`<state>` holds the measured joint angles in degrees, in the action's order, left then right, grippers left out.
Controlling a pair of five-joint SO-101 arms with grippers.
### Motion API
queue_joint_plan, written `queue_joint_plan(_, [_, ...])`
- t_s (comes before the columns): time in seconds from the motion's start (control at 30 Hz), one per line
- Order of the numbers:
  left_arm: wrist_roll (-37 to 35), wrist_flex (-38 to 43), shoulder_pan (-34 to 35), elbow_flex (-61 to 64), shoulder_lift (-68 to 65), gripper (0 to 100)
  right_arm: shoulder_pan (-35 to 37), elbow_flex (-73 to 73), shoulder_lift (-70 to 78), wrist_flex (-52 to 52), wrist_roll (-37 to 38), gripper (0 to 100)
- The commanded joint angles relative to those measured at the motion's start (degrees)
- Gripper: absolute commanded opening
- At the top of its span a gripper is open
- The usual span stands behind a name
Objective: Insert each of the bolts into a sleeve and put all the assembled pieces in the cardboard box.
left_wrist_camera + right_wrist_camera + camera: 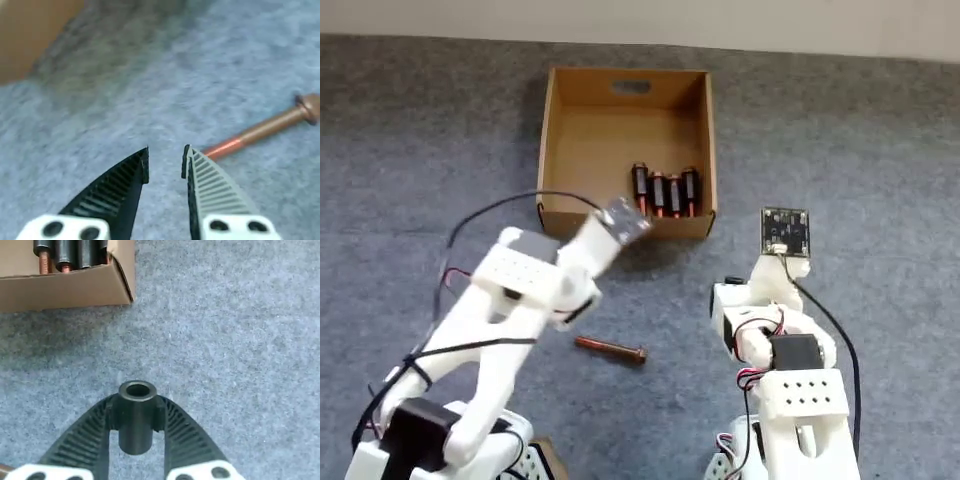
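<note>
- Left gripper [166,160], jaws slightly apart and empty, hangs near the bolt [260,130], which lies flat, crosswise between the arms.
- Right gripper [136,407] clamps the sleeve [135,422], farther off.

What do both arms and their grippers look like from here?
Both arms are white plastic shells with black motor blocks. The left arm has a looping black cable; the right arm carries a small black circuit board. The left gripper and right gripper have tapered, ribbed fingers on white bases, all dark but one light grey one on the left gripper.
</note>
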<state>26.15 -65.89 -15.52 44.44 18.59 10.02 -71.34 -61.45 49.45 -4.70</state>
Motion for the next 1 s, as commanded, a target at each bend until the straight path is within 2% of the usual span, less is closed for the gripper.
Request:
queue_joint_plan(0.0, [0.4, 0.9, -5.0, 1.4, 0.3, 13, 0.3, 0.5, -1.0, -1.0, -0.5, 0.5])
queue_joint_plan(0.23, [0.7, 6.2, -11.3, 6.5, 0.3, 13, 0.3, 0.3, -1.0, -1.0, -0.5, 0.5])
queue_joint_plan(0.37, [0.7, 6.2, -11.5, 6.5, 0.2, 13, 0.3, 0.2, -1.0, -1.0, -0.5, 0.5])
queue_joint_plan(0.63, [5.8, 6.2, -11.6, 8.4, 0.2, 13, 0.3, 0.1, -1.0, -1.0, -0.5, 0.5])
queue_joint_plan(0.97, [4.1, 5.8, -12.2, 7.6, 0.8, 13, 0.3, 0.2, -1.0, -1.0, -0.5, 0.5])
